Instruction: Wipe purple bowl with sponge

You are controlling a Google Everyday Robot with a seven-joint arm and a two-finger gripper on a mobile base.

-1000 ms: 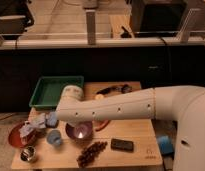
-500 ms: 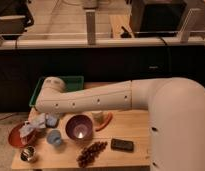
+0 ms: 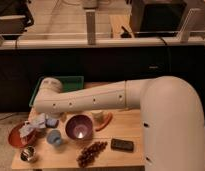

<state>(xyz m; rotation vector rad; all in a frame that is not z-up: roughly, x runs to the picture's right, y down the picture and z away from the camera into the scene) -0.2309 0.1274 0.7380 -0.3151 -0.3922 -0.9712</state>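
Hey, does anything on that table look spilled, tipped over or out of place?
Nothing stands out. The purple bowl sits upright, the grapes lie bunched in front of it, and the pincer hangs between the bowl and the red plate.

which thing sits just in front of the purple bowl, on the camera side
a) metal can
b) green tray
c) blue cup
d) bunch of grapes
d: the bunch of grapes lies on the table just on the near side of the purple bowl; the pincer is off to the left of the bowl, by the red plate.
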